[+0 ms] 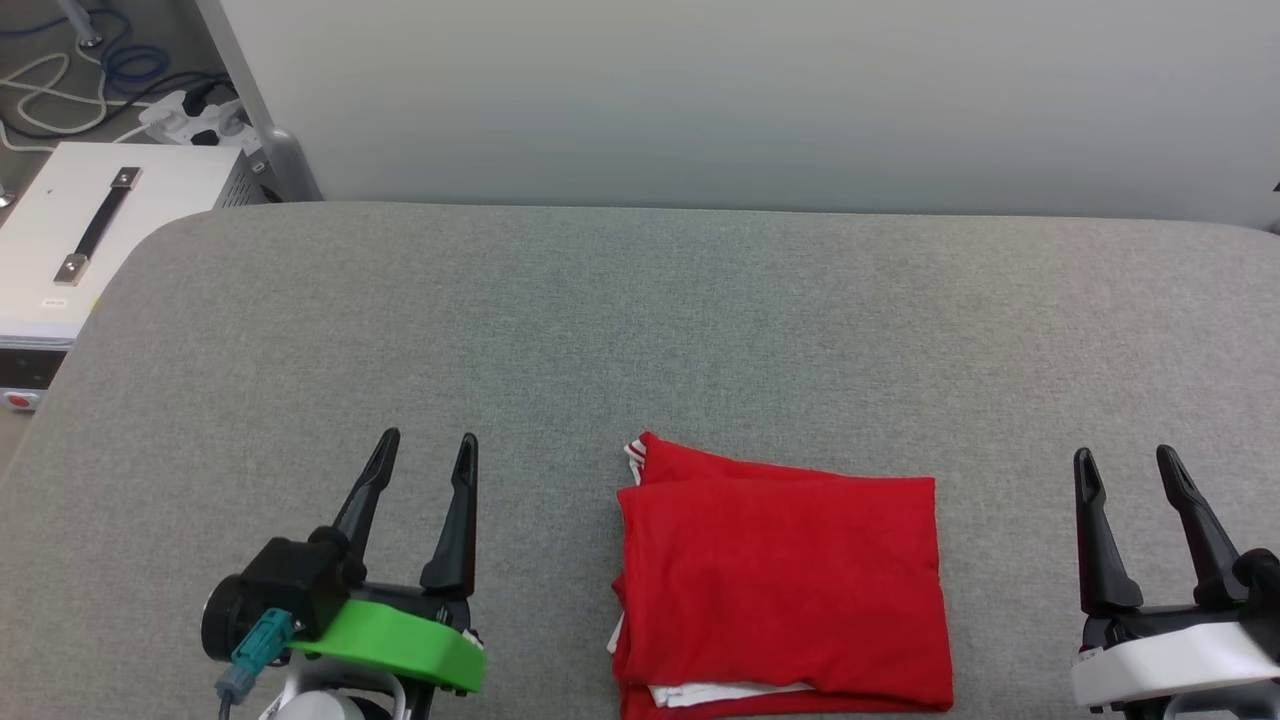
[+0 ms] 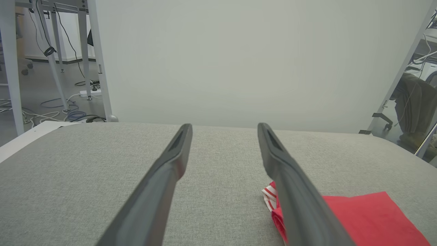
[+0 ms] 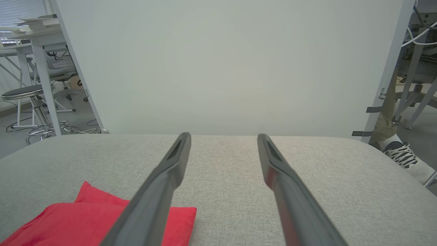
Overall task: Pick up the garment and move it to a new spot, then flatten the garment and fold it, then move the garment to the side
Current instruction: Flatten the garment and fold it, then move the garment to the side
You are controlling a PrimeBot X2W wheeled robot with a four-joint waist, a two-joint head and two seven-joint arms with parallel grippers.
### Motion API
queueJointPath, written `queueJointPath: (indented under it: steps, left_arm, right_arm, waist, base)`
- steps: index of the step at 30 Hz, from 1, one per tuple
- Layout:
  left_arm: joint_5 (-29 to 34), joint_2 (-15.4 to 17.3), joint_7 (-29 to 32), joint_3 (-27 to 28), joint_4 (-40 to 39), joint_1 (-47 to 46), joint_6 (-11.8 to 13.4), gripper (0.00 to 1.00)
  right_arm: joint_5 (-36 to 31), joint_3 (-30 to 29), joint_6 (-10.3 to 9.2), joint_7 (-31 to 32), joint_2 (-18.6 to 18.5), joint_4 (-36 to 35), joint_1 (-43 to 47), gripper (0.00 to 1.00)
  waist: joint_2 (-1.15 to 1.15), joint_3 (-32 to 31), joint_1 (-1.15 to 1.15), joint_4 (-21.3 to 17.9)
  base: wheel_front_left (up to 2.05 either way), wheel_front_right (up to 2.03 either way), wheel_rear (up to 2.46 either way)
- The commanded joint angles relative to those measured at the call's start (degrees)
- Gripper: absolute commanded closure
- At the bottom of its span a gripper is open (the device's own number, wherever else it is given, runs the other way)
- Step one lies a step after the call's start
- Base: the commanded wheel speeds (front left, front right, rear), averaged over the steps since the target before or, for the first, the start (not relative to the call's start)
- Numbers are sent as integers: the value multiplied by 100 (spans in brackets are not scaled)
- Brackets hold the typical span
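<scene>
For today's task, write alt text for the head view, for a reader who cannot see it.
A folded red garment lies on a grey cloth-covered table, close to the robot. The left gripper and right gripper flank it without touching, jaws open and empty. A white box with a black handle sits beyond the table's left corner.

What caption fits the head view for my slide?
Folded red garment between the open left gripper and right gripper on a gray table.

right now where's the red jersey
In the head view the folded red jersey lies near the front edge of the grey table, slightly right of centre, between the open left pincer and the open right pincer, touching neither.
</scene>
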Motion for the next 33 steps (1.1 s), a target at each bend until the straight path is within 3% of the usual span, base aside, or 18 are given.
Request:
queueJointPath:
  steps: [1, 15, 20, 24, 26, 30, 33]
  left_arm:
    - [65, -58, -33, 43, -6, 94, -17, 0]
    - [107, -146, -33, 36, 13, 86, -17, 0]
    - [68, -112, -33, -37, 43, 54, -17, 0]
    - [34, -118, -33, -39, 17, 7, -17, 0]
    - [14, -118, -33, -63, 7, -2, -17, 0]
    - [-8, -111, -33, -106, 1, -46, -17, 0]
    - [-20, -118, -33, -140, 1, -95, -17, 0]
  right_arm:
    - [-25, 14, -5, -53, 34, 29, 34, 0]
    - [86, 55, -5, -117, 38, 267, -56, 0]
    - [170, 172, -5, 86, -129, 246, -147, 0]
    - [399, 260, -5, 803, -291, 188, -263, 0]
    - [651, 362, -5, 1502, -361, 170, -360, 0]
    - [1114, 487, -5, 3376, -520, 32, -602, 0]
    - [1419, 303, -5, 4814, -305, -48, -750, 0]
  waist:
    - [0, -3, 0, 0]
    - [0, -16, 0, 29]
    - [0, 4, 0, 53]
    - [0, 69, 0, 86]
    - [0, 102, 0, 96]
    - [0, 207, 0, 137]
    - [0, 291, 0, 193]
  base:
    - [0, 0, 0]
    - [0, 0, 0]
    - [0, 0, 0]
    - [0, 0, 0]
    - [0, 0, 0]
    - [0, 0, 0]
    - [0, 0, 0]
